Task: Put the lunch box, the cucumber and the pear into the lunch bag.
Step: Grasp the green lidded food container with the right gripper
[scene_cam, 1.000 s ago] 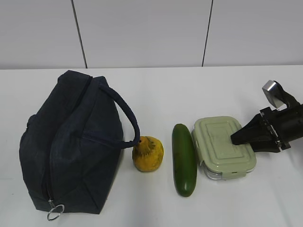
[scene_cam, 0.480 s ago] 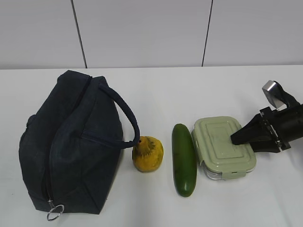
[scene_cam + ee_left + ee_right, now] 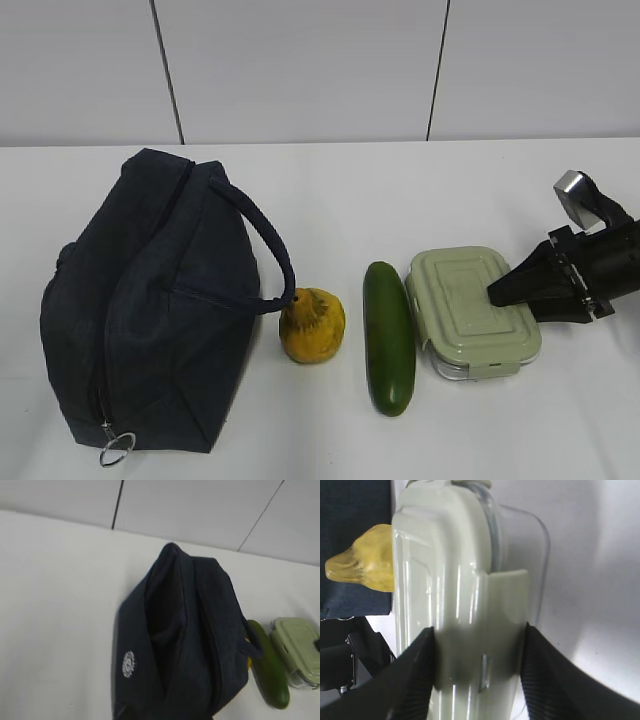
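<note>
**Right tool clamped on box**

The right tool (image 3: pixel 497 293) grips the lunch box (image 3: pixel 472 312) at its 3 o'clock end, fingers (image 3: pixel 417 672) pressing both sides, probably ready for lifting. The box rests on the worktop (image 3: pixel 400 200). The bag (image 3: pixel 150 300), at 9 o'clock, appears unzipped. The left tool's jaws are partly open.

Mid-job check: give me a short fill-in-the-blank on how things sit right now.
1. The right gripper has its fingers on either side of the ______.
2. The cucumber lies between the lunch box and the ______.
3. The lunch bag lies ______ of the cucumber in the exterior view.

Missing: lunch box; pear; left
</note>
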